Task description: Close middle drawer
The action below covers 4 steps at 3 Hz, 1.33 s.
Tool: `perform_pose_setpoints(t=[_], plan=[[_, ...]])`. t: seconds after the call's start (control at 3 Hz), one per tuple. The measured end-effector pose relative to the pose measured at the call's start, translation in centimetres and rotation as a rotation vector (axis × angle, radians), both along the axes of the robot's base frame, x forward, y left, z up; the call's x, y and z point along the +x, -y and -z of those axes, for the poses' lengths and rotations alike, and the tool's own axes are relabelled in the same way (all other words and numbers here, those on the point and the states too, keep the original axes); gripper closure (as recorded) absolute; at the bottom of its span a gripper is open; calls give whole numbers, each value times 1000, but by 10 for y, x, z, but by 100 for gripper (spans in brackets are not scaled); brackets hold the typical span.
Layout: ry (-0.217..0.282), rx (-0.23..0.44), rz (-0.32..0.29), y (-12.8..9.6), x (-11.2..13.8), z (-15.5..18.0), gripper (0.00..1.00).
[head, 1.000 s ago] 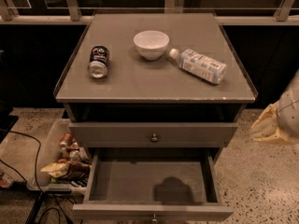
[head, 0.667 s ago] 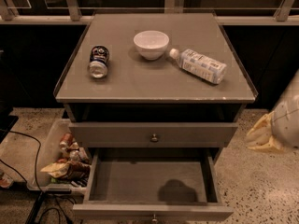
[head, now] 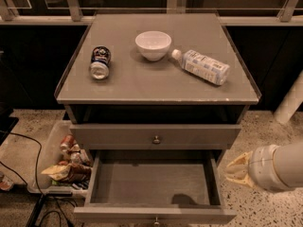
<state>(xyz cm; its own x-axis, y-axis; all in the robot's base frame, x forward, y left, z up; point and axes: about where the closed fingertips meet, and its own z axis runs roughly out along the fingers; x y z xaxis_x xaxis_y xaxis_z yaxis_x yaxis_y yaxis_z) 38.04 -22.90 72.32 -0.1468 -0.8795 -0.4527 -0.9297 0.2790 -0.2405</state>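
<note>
The middle drawer is pulled far out below the top drawer front. Its grey inside is bare, and its front panel with a small round knob sits at the bottom edge of the view. My gripper, beige-tipped on a white arm, hangs over the floor just right of the drawer's right side wall. It is about level with the drawer's middle and not touching it. The lowest drawer is out of view.
On the cabinet top lie a can on its side, a white bowl and a plastic bottle on its side. A bin of rubbish and cables are on the floor at left. A railing runs behind.
My gripper has moved down and to the left, from beside the top drawer front to beside the open middle drawer. The drawer has not moved.
</note>
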Motion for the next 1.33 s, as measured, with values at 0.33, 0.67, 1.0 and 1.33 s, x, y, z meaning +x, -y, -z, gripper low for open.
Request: perform_pose_setpoints(t=[0.33,0.67,1.0,1.33], plan=[[26,43,48,-6,16,46,100],[26,43,48,-6,16,46,100],[4,43,48,-15,6,82,100],[-20,103,69,-27,-8,139,100]])
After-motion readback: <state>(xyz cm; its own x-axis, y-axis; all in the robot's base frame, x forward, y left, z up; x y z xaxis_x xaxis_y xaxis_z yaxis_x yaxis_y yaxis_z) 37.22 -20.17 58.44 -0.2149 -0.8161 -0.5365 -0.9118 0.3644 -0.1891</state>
